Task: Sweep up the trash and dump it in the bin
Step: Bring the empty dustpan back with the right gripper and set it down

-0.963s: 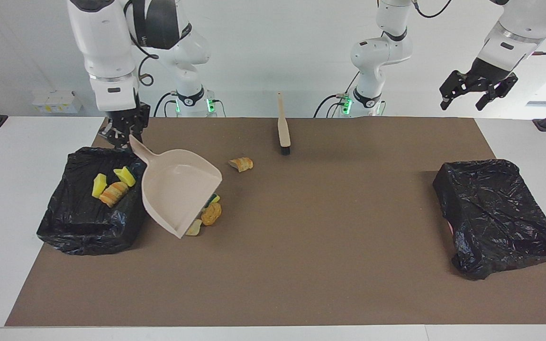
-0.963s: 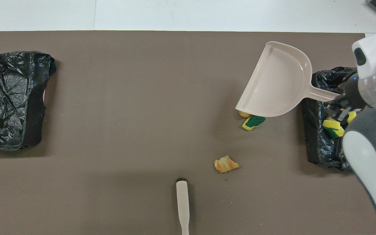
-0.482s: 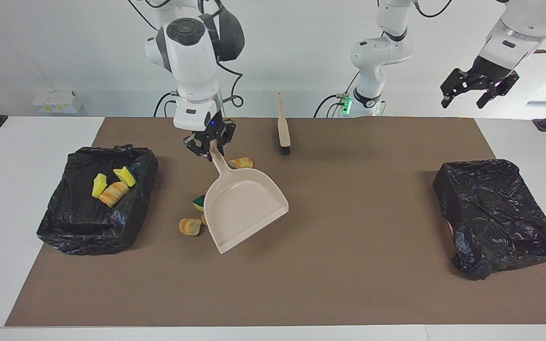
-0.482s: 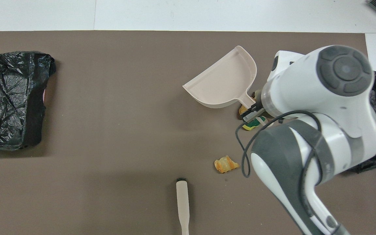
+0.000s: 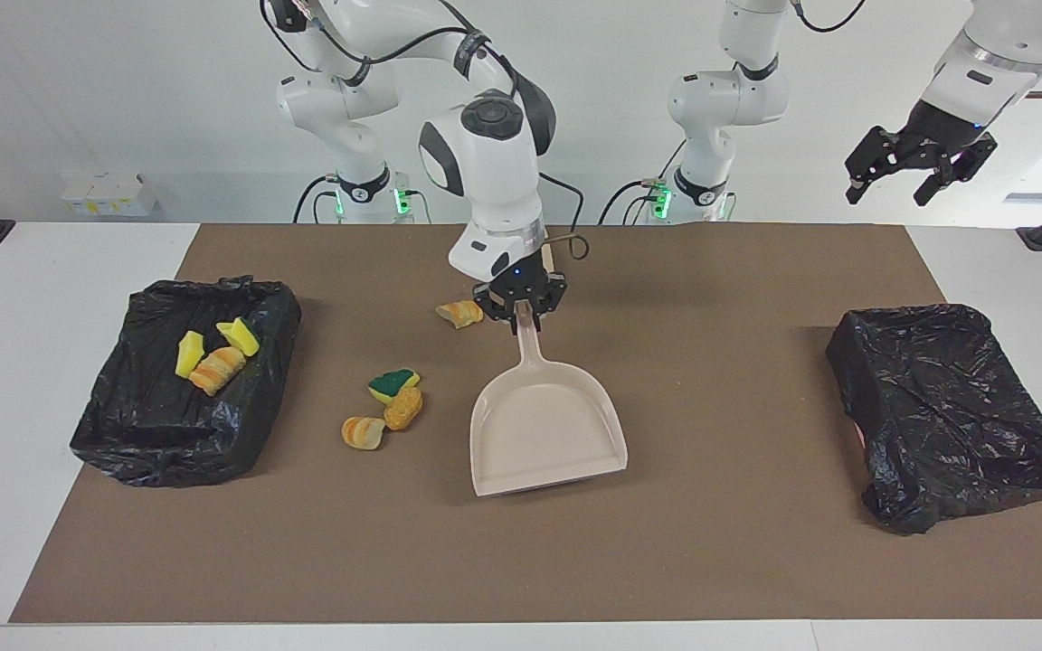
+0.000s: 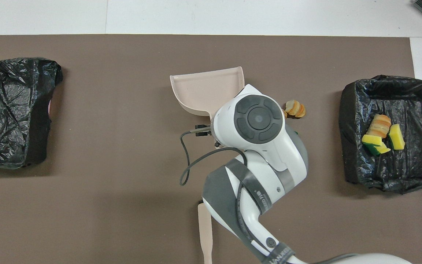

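Note:
My right gripper (image 5: 521,309) is shut on the handle of the beige dustpan (image 5: 546,434), which is held empty above the middle of the mat. Its pan also shows in the overhead view (image 6: 205,91). Trash on the mat: a bread chunk (image 5: 460,313) beside the gripper, and a green-yellow sponge (image 5: 393,384) and two orange chunks (image 5: 404,409) (image 5: 363,432) between the dustpan and the bin (image 5: 159,452). That bin holds two yellow sponges (image 5: 188,353) (image 5: 239,336) and a bread piece (image 5: 216,369). My left gripper (image 5: 917,167) waits open, high over its end of the table.
A second black-lined bin (image 5: 946,411) stands at the left arm's end of the mat. The beige brush (image 6: 205,234) lies near the robots' edge, mostly hidden under my right arm. The white table rim surrounds the brown mat (image 5: 711,561).
My right arm has swung the empty dustpan from beside the bin at its end to the middle of the mat, uncovering three scraps. The left gripper has barely moved.

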`<state>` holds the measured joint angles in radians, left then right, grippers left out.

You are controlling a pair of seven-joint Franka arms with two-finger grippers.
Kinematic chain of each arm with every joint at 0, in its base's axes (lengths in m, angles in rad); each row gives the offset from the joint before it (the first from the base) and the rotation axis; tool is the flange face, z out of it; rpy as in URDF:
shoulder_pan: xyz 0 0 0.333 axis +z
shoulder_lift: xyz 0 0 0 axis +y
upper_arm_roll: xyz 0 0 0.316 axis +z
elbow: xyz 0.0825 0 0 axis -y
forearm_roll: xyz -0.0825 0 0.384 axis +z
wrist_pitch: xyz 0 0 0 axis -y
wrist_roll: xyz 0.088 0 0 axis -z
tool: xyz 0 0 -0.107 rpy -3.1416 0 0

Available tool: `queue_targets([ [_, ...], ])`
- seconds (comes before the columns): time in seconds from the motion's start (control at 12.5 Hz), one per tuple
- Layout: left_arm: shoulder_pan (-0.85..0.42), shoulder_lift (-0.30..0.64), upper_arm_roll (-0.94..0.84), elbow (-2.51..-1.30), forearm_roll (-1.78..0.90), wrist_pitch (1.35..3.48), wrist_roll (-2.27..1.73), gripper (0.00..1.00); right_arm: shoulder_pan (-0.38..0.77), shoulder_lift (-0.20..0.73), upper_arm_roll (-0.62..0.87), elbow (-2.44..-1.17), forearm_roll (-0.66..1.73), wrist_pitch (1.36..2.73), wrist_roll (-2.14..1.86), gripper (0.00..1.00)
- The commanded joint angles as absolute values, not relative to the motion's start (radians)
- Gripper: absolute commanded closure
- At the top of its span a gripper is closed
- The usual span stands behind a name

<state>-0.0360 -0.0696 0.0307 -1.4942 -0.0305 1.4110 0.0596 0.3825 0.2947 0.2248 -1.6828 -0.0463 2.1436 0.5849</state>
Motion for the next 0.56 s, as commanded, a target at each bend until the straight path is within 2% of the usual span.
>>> queue_targets([
  [0.0, -0.051, -0.084, 0.052, -1.474, -0.032, 1.391, 0.064, 0.0, 0.417, 0.353, 0.218, -1.698, -0.136, 2.212, 0.737, 1.0],
  [0.24, -0.049, -0.086, 0.049, -1.479, -0.031, 1.387, 0.057, 0.0, 0.437, 0.364, 0.218, -1.836, -0.187, 2.377, 0.923, 1.0],
  [0.32, -0.049, -0.087, 0.049, -1.479, -0.031, 1.382, 0.057, 0.0, 0.43, 0.365, 0.219, -1.845, -0.186, 2.385, 0.925, 0.85],
  [0.4, -0.049, -0.087, 0.049, -1.479, -0.031, 1.382, 0.057, 0.0, 0.413, 0.373, 0.219, -1.838, -0.184, 2.381, 0.916, 0.15],
  [0.48, -0.051, -0.087, 0.048, -1.479, -0.031, 1.382, 0.057, 0.0, 0.411, 0.373, 0.219, -1.83, -0.184, 2.378, 0.908, 0.0],
])
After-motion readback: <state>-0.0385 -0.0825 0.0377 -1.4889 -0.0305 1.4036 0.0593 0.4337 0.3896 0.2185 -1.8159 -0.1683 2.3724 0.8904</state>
